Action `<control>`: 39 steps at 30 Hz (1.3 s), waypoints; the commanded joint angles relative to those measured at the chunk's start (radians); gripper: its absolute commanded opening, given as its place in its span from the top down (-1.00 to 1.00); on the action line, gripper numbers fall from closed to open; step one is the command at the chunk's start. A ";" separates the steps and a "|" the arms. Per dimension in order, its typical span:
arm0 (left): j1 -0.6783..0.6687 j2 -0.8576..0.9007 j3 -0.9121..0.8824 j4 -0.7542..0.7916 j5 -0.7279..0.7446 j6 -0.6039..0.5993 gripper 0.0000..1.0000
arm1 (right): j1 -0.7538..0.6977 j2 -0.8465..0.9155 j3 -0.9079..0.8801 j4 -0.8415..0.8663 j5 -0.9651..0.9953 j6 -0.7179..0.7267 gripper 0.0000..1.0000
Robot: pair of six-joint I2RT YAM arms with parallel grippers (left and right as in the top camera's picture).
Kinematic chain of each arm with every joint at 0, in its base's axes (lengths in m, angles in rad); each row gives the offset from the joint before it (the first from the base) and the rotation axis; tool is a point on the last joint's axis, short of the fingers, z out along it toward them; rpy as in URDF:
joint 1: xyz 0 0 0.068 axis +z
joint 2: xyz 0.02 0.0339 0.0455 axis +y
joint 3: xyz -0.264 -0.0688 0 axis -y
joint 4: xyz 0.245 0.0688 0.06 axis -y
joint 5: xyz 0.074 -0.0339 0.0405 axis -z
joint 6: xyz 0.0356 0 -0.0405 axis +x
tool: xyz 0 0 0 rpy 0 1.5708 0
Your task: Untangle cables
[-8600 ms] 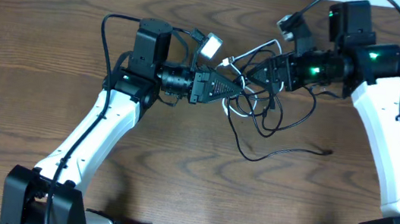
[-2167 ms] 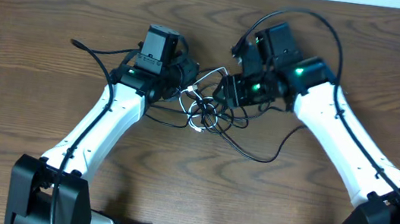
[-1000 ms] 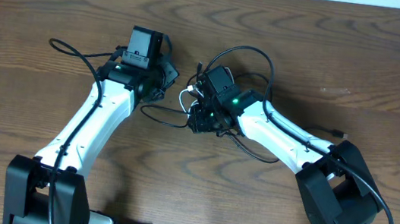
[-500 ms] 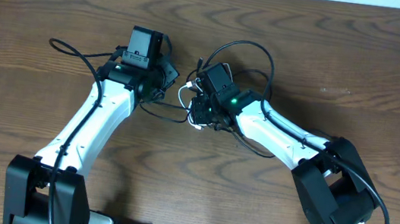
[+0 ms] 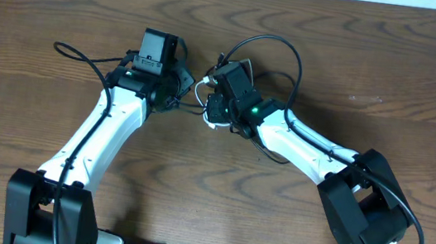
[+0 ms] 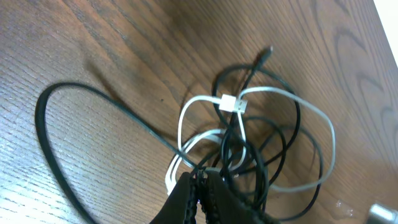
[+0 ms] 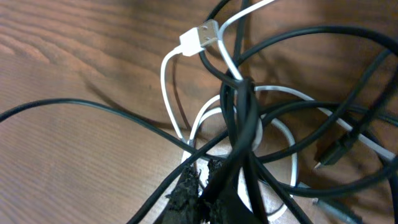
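Observation:
The cables are a tangle of thin black and white cords between the two arms, mostly hidden under the right arm in the overhead view. In the left wrist view the cables loop on the wood, with a white plug in their middle. My left gripper is shut above the tangle's near edge. In the right wrist view the cables cross over my right gripper, which is shut at the white loop with black cords lying across its fingers. A white plug lies beyond. Overhead, my left gripper and right gripper almost meet.
The wooden table ends near the top of the overhead view. A thick black arm cable arches over the right wrist, and another trails left of the left arm. A black cord's plug end points away from the tangle.
My right gripper has closed at the tangle and shifted down and toward the left gripper, drawing the white loop with it. The left arm has moved down and to the left.

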 commanded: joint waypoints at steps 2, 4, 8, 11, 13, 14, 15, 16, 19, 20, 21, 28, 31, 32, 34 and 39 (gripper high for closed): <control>0.003 -0.004 0.016 -0.005 -0.013 0.018 0.85 | 0.002 0.000 0.000 0.014 0.005 -0.002 0.98; 0.003 -0.004 0.016 -0.005 -0.002 0.029 0.85 | -0.012 -0.023 0.000 0.008 -0.060 -0.039 0.98; 0.001 -0.004 0.016 0.027 0.108 0.218 0.85 | -0.080 -0.133 0.000 -0.055 -0.268 -0.137 0.98; 0.000 -0.004 0.016 0.079 0.262 0.390 0.85 | -0.161 -0.237 0.000 -0.159 -0.450 -0.238 0.98; 0.000 -0.004 0.016 0.114 0.372 0.468 0.85 | -0.223 -0.296 0.000 -0.257 -0.541 -0.321 0.98; 0.000 -0.004 0.016 0.132 0.423 0.493 0.85 | -0.252 -0.319 0.000 -0.303 -0.565 -0.352 0.98; 0.000 -0.004 0.016 0.146 0.468 0.509 0.85 | -0.279 -0.335 0.000 -0.344 -0.592 -0.391 0.98; 0.000 -0.004 0.016 0.162 0.516 0.519 0.85 | -0.310 -0.350 0.000 -0.392 -0.623 -0.433 0.98; -0.009 -0.004 0.016 0.192 0.600 0.519 0.85 | -0.380 -0.357 0.000 -0.492 -0.723 -0.537 0.98; -0.019 -0.004 0.016 0.201 0.616 0.519 0.85 | -0.401 -0.351 -0.001 -0.521 -0.753 -0.566 0.98; -0.028 -0.004 0.016 0.204 0.621 0.518 0.85 | -0.412 -0.347 -0.001 -0.536 -0.769 -0.580 0.98; -0.140 0.000 0.016 0.233 0.513 0.471 0.85 | -0.432 -0.325 -0.001 -0.557 -0.798 -0.585 0.98; -0.188 0.000 0.016 0.243 0.410 0.431 0.85 | -0.433 -0.325 -0.001 -0.558 -0.800 -0.571 0.98; -0.203 0.000 0.016 0.252 0.400 0.431 0.85 | -0.435 -0.325 -0.001 -0.559 -0.801 -0.567 0.98; -0.230 0.000 0.016 0.267 0.378 0.432 0.85 | -0.436 -0.325 -0.001 -0.560 -0.801 -0.561 0.98; -0.273 0.005 0.014 0.267 0.297 0.433 0.85 | -0.436 -0.325 -0.001 -0.561 -0.816 -0.561 0.98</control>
